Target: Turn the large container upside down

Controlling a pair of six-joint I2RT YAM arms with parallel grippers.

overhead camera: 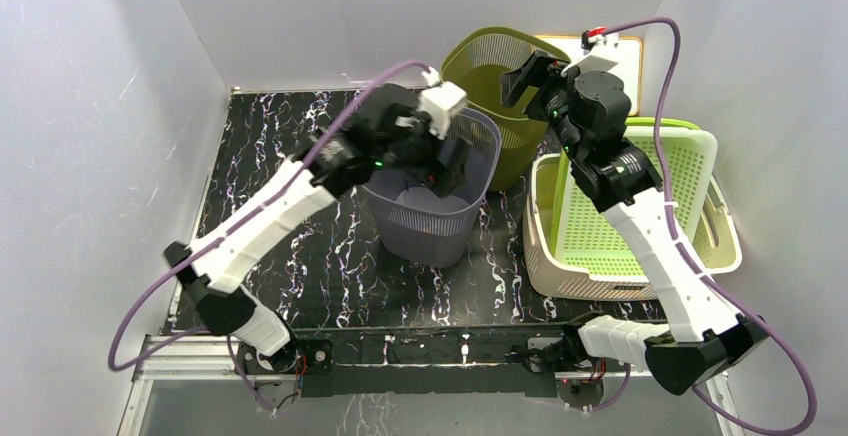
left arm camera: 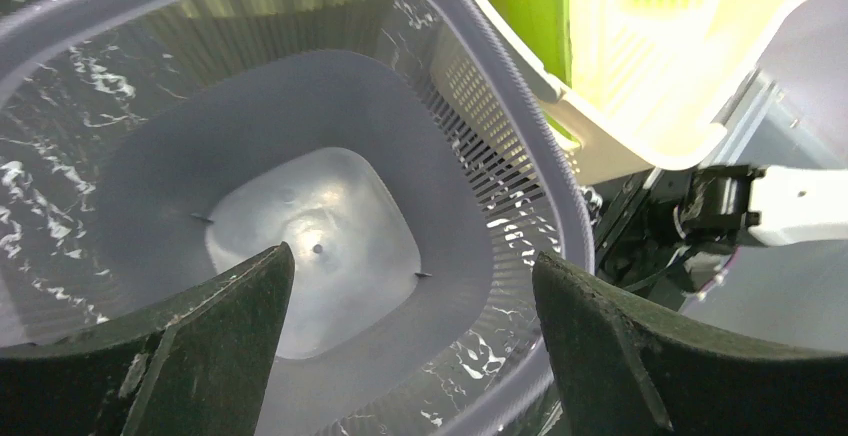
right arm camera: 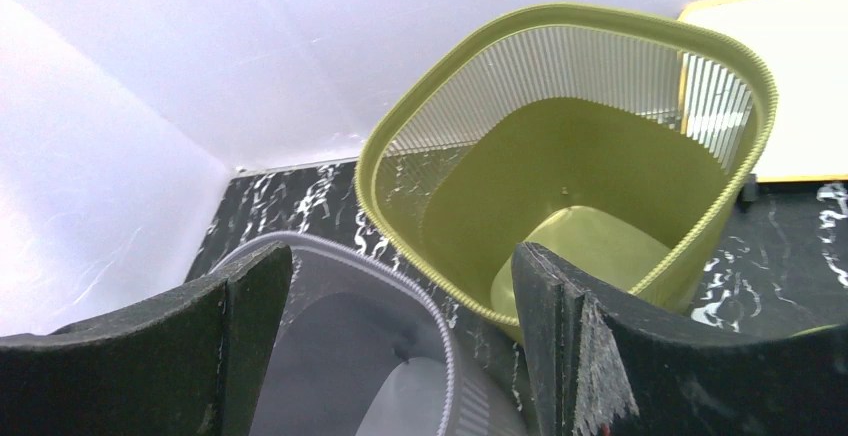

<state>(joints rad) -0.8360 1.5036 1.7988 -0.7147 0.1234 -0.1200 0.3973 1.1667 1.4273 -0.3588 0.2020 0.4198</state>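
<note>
At the centre of the frame the grey basket [overhead camera: 430, 226], our likely large container, stands upright on the worktop [overhead camera: 270, 146], the left arm [overhead camera: 265, 218] moving its jaws spread over the opening, gripping nothing. We judge the grasp is in hand: those jaws must clench, then tip it toward the lower left. Upper right, the right arm [overhead camera: 660, 246] hangs with jaws released before the olive basket [overhead camera: 490, 66], which, with the beige basket [overhead camera: 560, 271], crowds the swing.

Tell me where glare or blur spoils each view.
Left wrist: the lime basket is blown out to near white, and glare sits on the grey basket's floor. Right wrist: the olive basket is sharp, the right hand's fingers dark. Top external: even light, no strong glare.
</note>
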